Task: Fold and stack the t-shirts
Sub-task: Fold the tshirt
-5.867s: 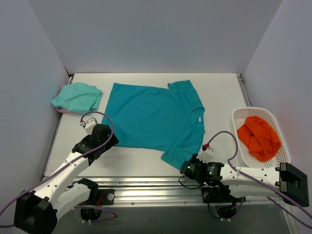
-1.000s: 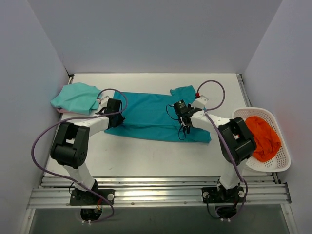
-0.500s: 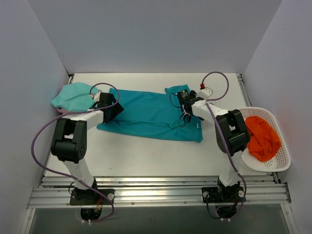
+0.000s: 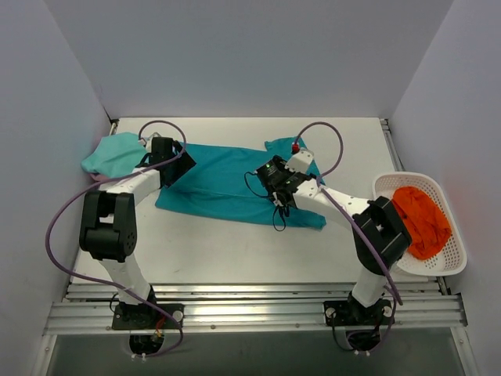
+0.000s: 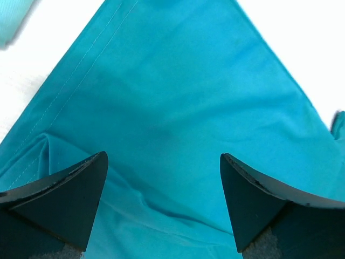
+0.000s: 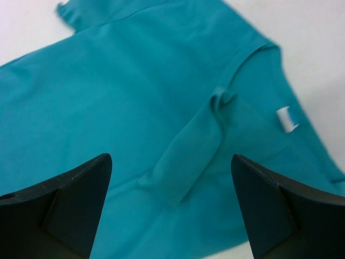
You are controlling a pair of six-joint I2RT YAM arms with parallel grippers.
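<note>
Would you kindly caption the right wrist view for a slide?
Open right gripper over folded teal t-shirt, neck label visible.

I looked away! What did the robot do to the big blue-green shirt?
Both arms folded the near half of the teal shirt toward the back, making a long strip. The left gripper and right gripper then let go and stand open. The mint shirt and the basket of orange cloth stayed put.

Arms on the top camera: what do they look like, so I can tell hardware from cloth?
Both the left arm and right arm have white links with black joint housings. A purple cable loops along each; the right one carries a small red fitting. In the wrist views, the fingers are matte black wedges.
</note>
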